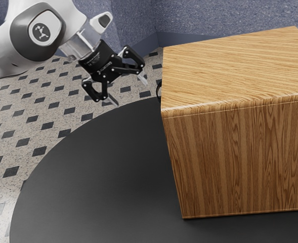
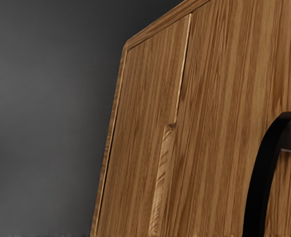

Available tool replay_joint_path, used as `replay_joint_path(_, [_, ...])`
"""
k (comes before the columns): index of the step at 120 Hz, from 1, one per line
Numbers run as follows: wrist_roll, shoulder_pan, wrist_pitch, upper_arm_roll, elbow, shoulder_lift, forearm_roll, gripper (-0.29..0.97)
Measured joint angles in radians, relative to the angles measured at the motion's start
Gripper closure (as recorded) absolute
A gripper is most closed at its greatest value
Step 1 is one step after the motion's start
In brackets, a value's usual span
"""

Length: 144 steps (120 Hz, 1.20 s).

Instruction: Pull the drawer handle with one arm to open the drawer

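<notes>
A wooden cabinet (image 1: 235,116) stands on the round black table (image 1: 98,172), toward the exterior view's right. Its drawer face is turned toward my hand, and a sliver of the black curved handle (image 1: 159,89) shows at the cabinet's far left edge. My black gripper (image 1: 130,92) hovers open just to the left of that handle, a short gap away, with nothing between its fingers. In the wrist view the wood-grain drawer front (image 2: 219,98) is close, and the black handle (image 2: 263,177) arcs across it. The front panels look flush with the cabinet.
The table's black top (image 2: 46,123) stretches beside the cabinet. Beyond the table is a tiled floor with dark diamonds (image 1: 32,116) and a blue-grey wall (image 1: 199,17) behind. The arm's white body (image 1: 32,35) enters from the upper left.
</notes>
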Motion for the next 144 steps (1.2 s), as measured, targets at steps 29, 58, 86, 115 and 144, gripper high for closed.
replay_joint_path(29, [0.003, -0.024, -0.004, 0.002, 0.001, 0.000, 0.002, 0.00])
replay_joint_path(58, [0.005, -0.056, -0.007, 0.005, -0.001, 0.002, 0.002, 0.00])
replay_joint_path(86, [0.007, -0.085, -0.007, 0.015, -0.016, 0.003, 0.001, 0.00])
replay_joint_path(115, [0.008, -0.069, -0.008, 0.010, -0.018, 0.003, 0.000, 0.00])
replay_joint_path(144, [0.008, -0.053, -0.004, 0.008, -0.020, 0.007, -0.001, 0.00])
